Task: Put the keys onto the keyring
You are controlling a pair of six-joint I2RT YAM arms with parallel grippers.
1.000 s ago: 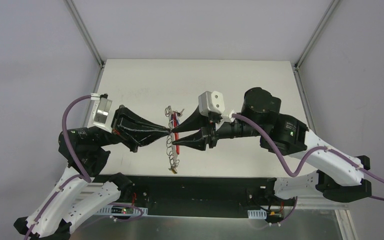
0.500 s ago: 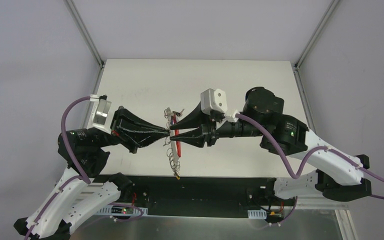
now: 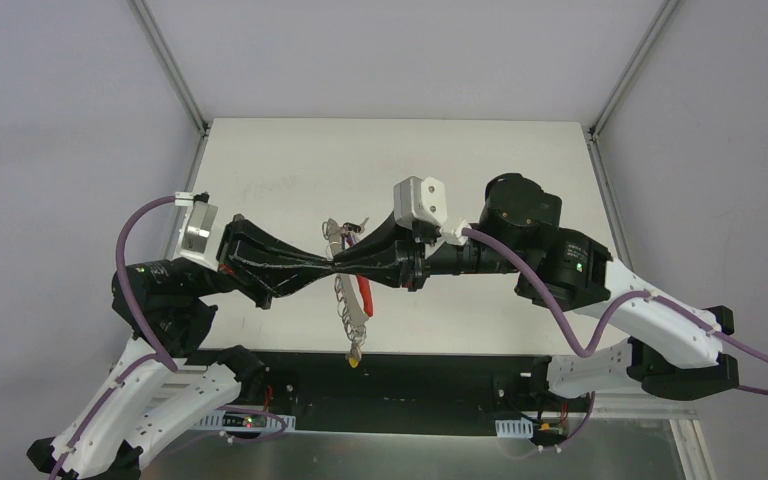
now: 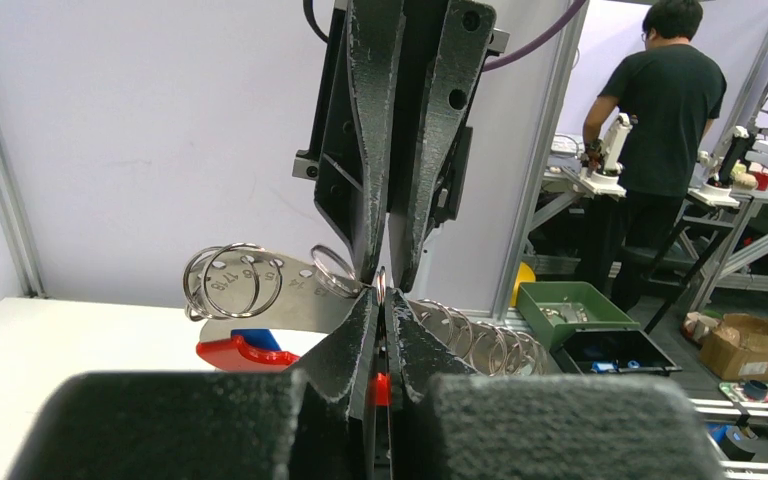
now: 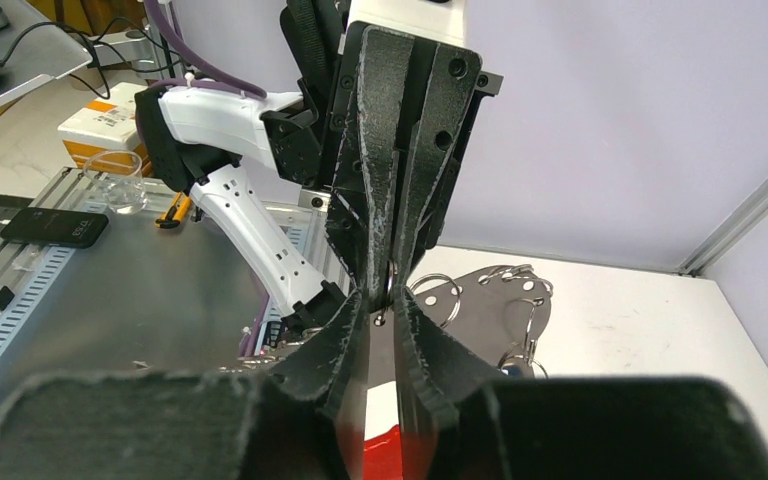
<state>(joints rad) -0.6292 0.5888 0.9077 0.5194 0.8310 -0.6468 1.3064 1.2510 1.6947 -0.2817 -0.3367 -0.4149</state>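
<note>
Keyring [image 3: 352,312] swung nearer you than a second ago, yellowish tag [image 3: 356,355] now over near table [image 3: 480,180] edge. Your right gripper [image 3: 346,266] jaws, wide then, now narrowed to slit around keyring wire; firm grip unclear. Left gripper [image 3: 326,266] clamped on keyring. Both arms stretched level, tips meeting mid-table.

Two robot arms are reaching over one table [image 3: 480,160], each carrying one gripper: the left gripper [image 3: 330,266] and the right gripper [image 3: 344,266]. One keyring [image 3: 345,300] is hanging between their tips, bearing one red strap [image 3: 365,295], one yellowish tag [image 3: 354,354] and wire rings too tangled to count. One person [image 4: 660,150] is standing beyond the right gripper.
</note>
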